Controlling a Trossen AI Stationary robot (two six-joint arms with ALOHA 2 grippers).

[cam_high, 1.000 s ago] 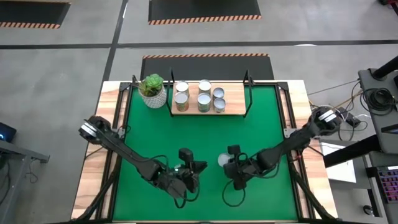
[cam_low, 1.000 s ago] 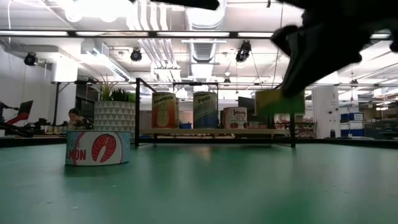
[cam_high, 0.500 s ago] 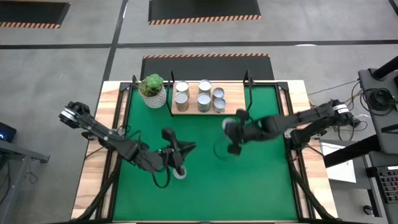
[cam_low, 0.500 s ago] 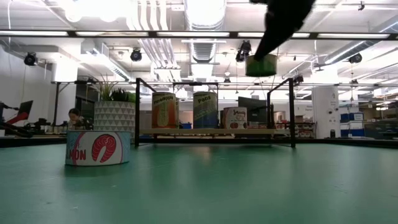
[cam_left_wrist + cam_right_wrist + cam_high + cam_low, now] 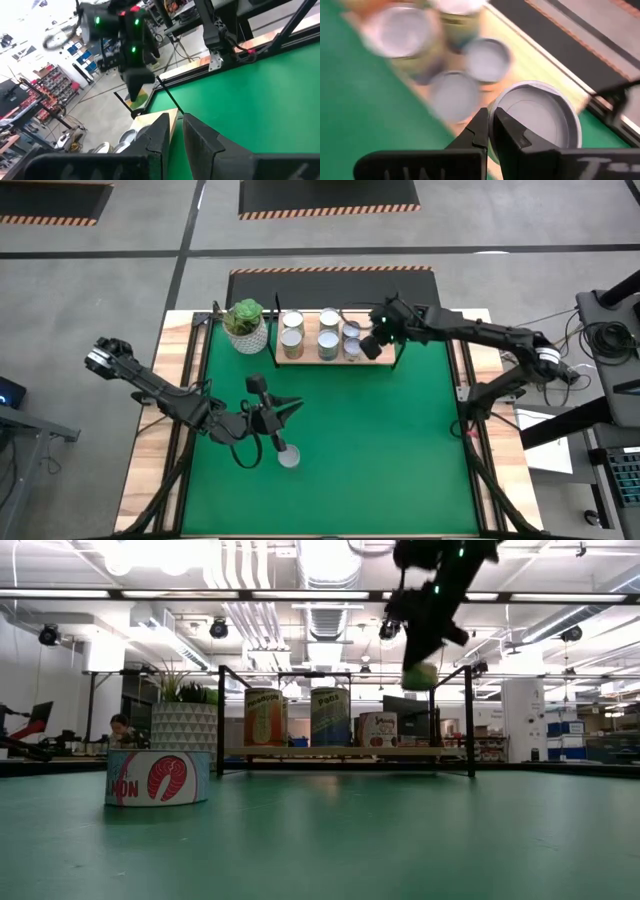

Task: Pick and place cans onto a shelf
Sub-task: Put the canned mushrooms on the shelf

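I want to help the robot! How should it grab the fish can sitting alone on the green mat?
Come straight down on the salmon can; it stands upright, short and wide, round lid up. Pinch opposite sides of its wall. The left gripper is nearest.

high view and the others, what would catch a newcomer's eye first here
The right end effector stands out first, raised over the right end of the shelf and shut on a green-labelled can. Next comes the cluster of cans standing on the shelf beside a potted plant. Lower on the green mat, the left end effector sits near a lone salmon can.
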